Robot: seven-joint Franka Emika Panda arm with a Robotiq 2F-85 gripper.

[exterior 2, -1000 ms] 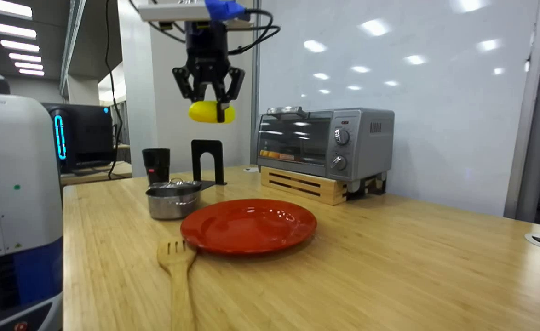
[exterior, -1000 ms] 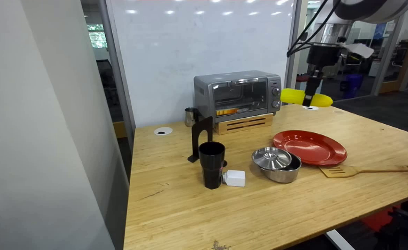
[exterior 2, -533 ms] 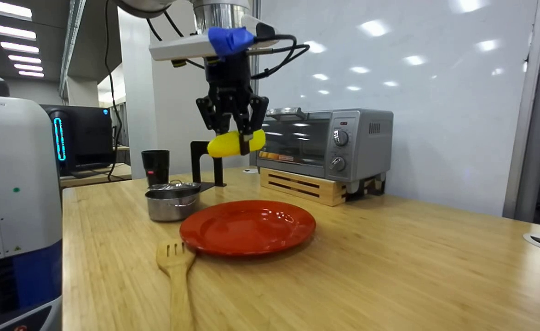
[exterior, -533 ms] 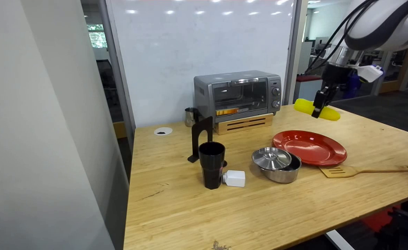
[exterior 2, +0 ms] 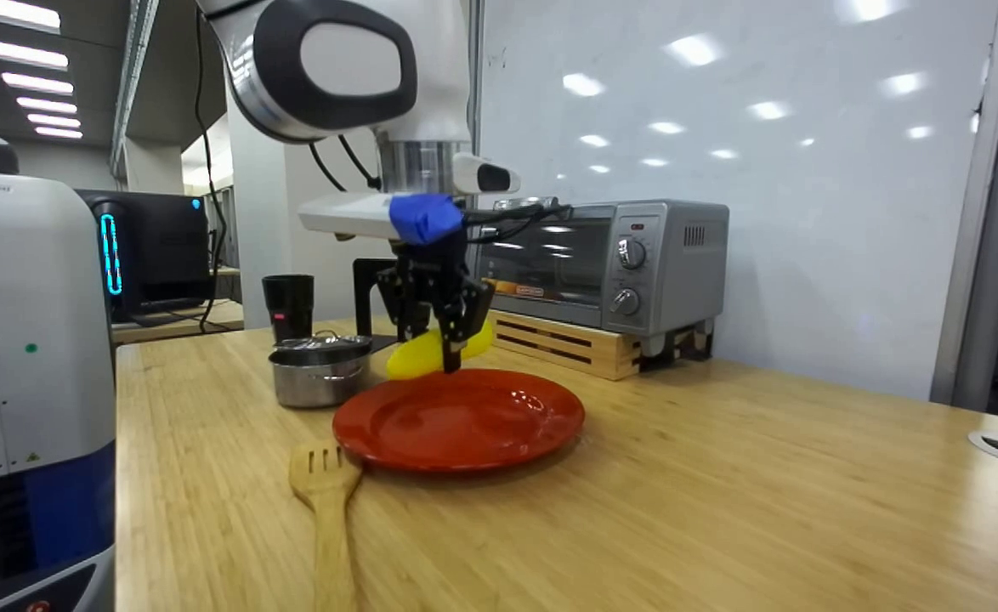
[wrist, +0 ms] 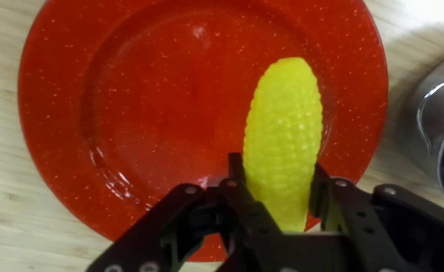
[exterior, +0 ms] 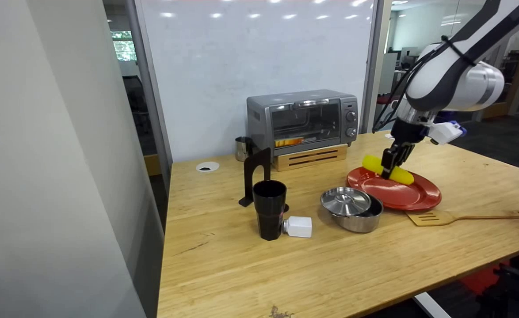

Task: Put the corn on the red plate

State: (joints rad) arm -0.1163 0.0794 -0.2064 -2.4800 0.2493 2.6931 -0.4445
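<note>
One bright yellow corn (wrist: 282,143) looks knobbly and blunt-tipped.

The gripper (exterior: 387,171) holds the yellow corn (exterior: 402,176) by its middle, over the red plate (exterior: 403,199); I cannot tell whether corn and plate touch. Just beside the plate stands the metal bowl (exterior: 360,224), with a lid (exterior: 345,201) lying aslant on its rim. The black cup (exterior: 269,214) stands upright, and the white bottle (exterior: 299,227) lies just beside it. Farther back, the toaster oven (exterior: 306,121) rests on a wooden stand (exterior: 311,157).
</note>
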